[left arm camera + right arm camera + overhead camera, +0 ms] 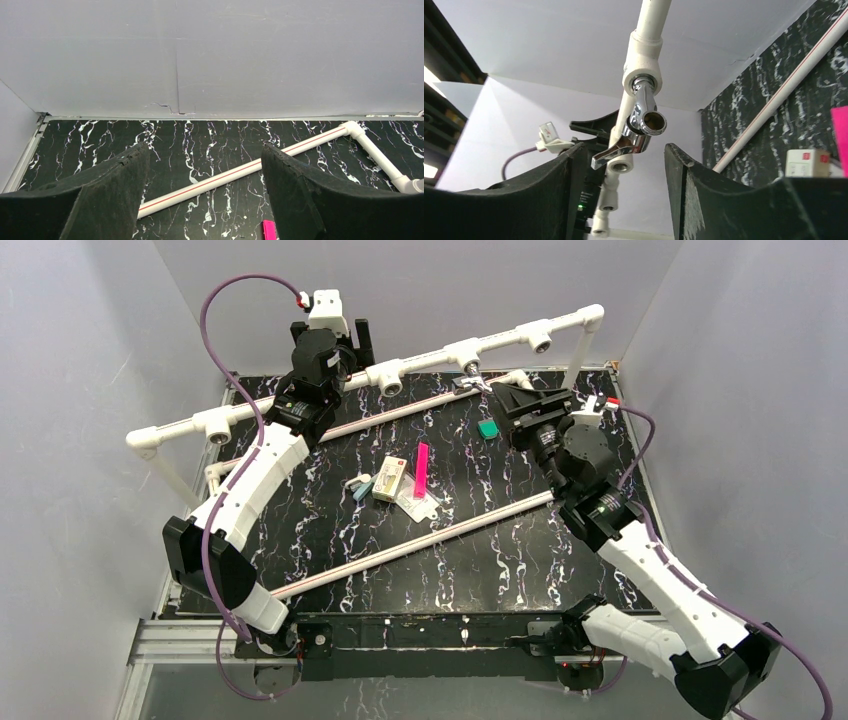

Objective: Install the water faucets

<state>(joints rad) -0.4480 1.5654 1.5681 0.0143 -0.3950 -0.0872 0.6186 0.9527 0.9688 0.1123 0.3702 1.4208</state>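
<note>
Right gripper (497, 392): parted about halfway, pinching nothing. Short of the water faucet (470, 382), which is not between the fingers. From the right wrist camera, faucet just ahead of the fingertips and a little above them, lever slanting down toward the finger (549, 200) at the left of that view. Touching it or merely close: cannot tell.

Water faucet: seated in a tee socket (462, 352) of the raised white pipe rail (505, 341), over the far part of the table (500, 560), open spout mouth turned toward the right wrist camera.

Right arm: elbow low at the near right corner, forearm climbing away and leftward, wrist bent to aim the fingers at the rail from the near side.

Left gripper (355, 340): spread fully wide, empty. Between its fingers (105, 200) only the marbled table and a striped pipe (225, 177) lying on it, well beyond the tips. Hovering just beside the far left stretch of the rail, well apart from the faucet.

Left arm: elbow low at the near left, forearm stretched away toward the rail, wrist raised above the tabletop.
</note>
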